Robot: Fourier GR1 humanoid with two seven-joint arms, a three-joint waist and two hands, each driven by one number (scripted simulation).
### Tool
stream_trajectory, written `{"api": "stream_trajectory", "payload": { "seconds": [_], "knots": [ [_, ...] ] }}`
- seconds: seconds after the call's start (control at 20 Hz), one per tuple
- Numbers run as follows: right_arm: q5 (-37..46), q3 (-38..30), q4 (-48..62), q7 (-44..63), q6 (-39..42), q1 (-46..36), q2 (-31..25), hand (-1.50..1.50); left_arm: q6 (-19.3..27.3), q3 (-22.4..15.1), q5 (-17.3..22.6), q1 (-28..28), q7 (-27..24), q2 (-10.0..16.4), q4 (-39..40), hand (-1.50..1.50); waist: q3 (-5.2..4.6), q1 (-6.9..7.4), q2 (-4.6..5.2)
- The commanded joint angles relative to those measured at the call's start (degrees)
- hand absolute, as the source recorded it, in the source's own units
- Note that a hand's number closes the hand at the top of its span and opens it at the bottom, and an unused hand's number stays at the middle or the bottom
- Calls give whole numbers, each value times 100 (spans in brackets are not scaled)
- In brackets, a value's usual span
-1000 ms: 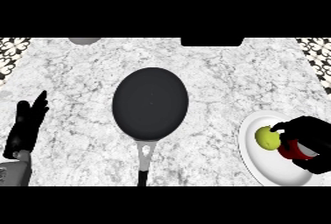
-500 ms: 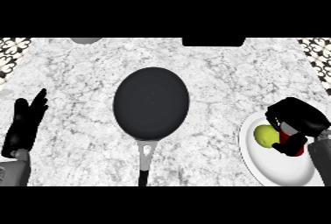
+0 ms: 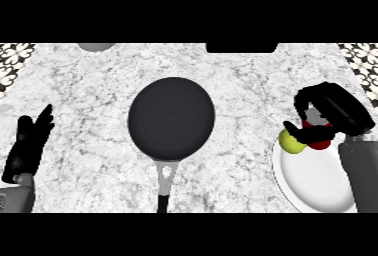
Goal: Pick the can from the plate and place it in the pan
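While the left hand (image 3: 28, 146) rests open at the table's (image 3: 244, 80) 9 o'clock edge, the right hand (image 3: 336, 107) is curled round the red can (image 3: 319, 143) over the plate's (image 3: 314, 187) 12 o'clock rim, at 3 o'clock of the pan (image 3: 171, 118), with a yellow-green fruit (image 3: 291, 144) touching the can at its 9 o'clock

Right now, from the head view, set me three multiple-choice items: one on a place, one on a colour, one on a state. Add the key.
1. Where is the white plate relative to the pan?
A) left of it B) right of it C) inside it
2. What colour is the round object on the plate?
A) yellow-green B) blue C) white
3. How is the right robot hand?
A) open and flat B) out of view C) curled round the red can
Key: 1 B, the plate lies by the view's right edge; 2 A, it shows yellow-green at the plate's rim; 3 C, it closes round the can at the plate's upper rim.
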Motion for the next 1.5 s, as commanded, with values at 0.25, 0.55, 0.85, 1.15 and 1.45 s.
{"api": "stream_trajectory", "payload": {
  "seconds": [0.25,0.55,0.85,1.15,1.45],
  "knots": [
    [-399,347,-951,1024,529,-580,890,150,13,10,-110,-15,-129,-127,138,0,0,19,12],
    [-385,543,-158,1543,168,-1078,1668,150,-179,152,-74,-253,-337,-6,481,0,0,37,30],
    [-1154,1022,1016,2519,-236,-2149,1914,150,-263,150,-74,-463,43,76,332,0,3,122,42],
    [-1845,1860,2932,2549,-1650,-2844,1922,150,-207,110,-132,-610,-204,-74,553,0,1,240,88],
    [-2614,2302,4394,2154,-2233,-3477,1924,150,-92,-174,-307,-531,176,-310,157,0,7,432,132]
  ]
}}
